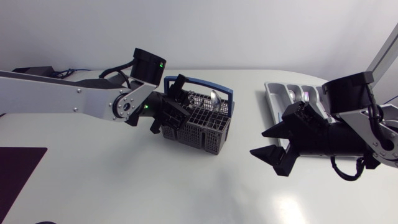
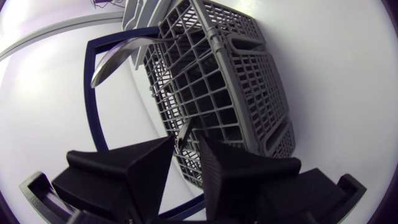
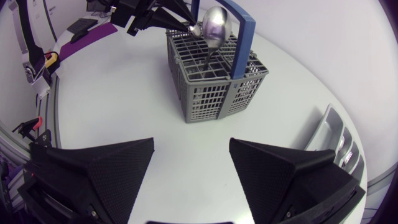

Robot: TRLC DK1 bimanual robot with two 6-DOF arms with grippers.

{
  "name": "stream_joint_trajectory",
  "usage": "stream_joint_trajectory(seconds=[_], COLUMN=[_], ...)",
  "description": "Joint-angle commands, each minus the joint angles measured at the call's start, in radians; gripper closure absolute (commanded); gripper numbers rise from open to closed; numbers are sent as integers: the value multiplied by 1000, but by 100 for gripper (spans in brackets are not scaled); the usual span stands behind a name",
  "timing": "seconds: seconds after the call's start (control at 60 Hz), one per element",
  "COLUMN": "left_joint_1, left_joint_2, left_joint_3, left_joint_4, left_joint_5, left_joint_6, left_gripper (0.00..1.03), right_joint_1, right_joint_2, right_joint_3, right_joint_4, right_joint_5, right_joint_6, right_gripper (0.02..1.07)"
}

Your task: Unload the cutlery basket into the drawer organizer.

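Observation:
The grey cutlery basket with its blue handle stands mid-table; a spoon stands upright in it, bowl up. My left gripper is at the basket's left rim, open. In the left wrist view its fingertips straddle a thin metal cutlery handle sticking out of the basket, beside the spoon. The grey drawer organizer lies at the right, partly under my right arm. My right gripper is open and empty, hovering left of the organizer, facing the basket.
A dark purple mat lies at the table's front left corner. In the right wrist view the organizer is beside my right gripper, and bare white table lies between it and the basket.

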State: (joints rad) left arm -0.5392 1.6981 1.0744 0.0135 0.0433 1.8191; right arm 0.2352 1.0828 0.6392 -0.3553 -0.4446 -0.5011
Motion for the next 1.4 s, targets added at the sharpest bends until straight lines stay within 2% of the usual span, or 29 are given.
stream_joint_trajectory(seconds=[0.0,0.117,0.25,0.583,1.383], left_joint_1=[4,4,2,4,-19], left_joint_2=[23,29,31,23,-189], left_joint_3=[22,22,18,4,-102], left_joint_4=[19,34,52,60,126], left_joint_5=[-5,-8,-11,-19,-66], left_joint_6=[46,51,48,43,-44], left_gripper=[66,75,90,93,93], right_joint_1=[12,13,13,13,85], right_joint_2=[2,2,-1,-4,-89], right_joint_3=[-21,-24,-23,-29,-33], right_joint_4=[10,10,10,10,-36], right_joint_5=[4,4,4,6,58], right_joint_6=[15,15,15,15,47], right_gripper=[20,20,20,20,20])
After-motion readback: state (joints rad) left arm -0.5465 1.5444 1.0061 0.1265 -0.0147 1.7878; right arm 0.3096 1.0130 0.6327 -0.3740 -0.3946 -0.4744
